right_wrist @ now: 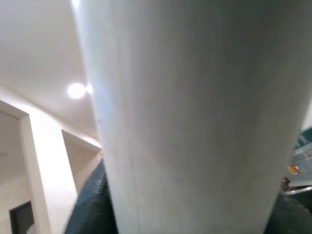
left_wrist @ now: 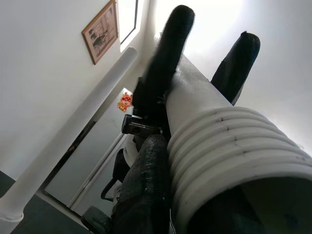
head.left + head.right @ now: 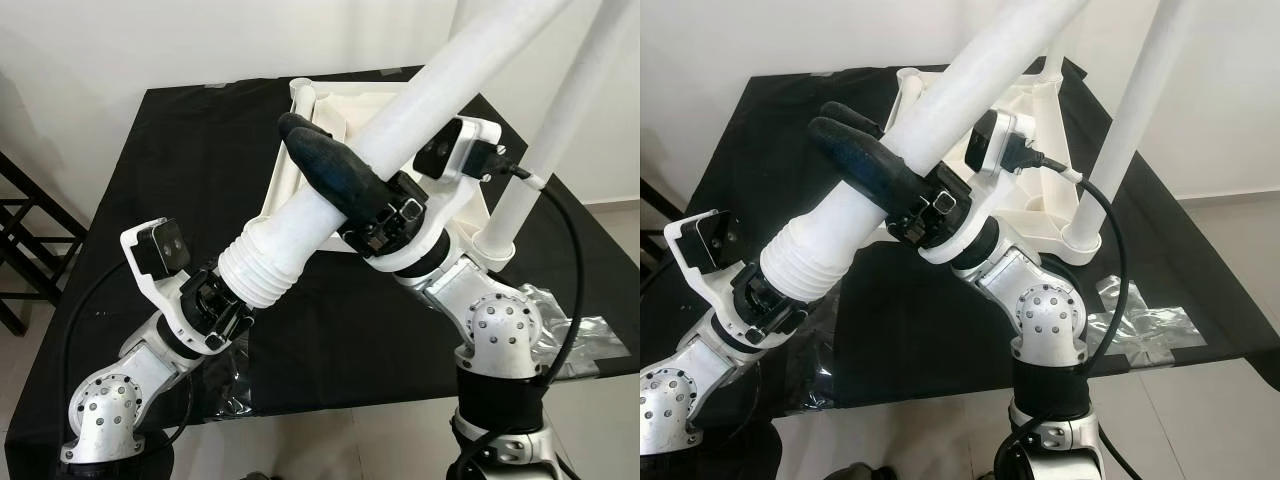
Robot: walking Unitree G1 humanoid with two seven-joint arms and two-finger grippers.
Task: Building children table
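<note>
Right pincer [image 3: 325, 160] clenched around the tilted white table leg [image 3: 400, 130]; left pincer [image 3: 225, 305] grasps its ribbed end

A home room: white walls, a framed picture [image 2: 100, 32], pale floor tiles [image 3: 320, 445], a black-covered table [image 3: 190, 170].

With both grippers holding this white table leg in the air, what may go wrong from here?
1. The long white plastic table leg is held tilted, near its ribbed end, by the right gripper and the left gripper; its long free end could swing and slip.
2. That end passes close to the upright white leg already fitted in the upside-down white tabletop, and may knock it.
3. The tabletop lies loose on the black table and might shift.
</note>
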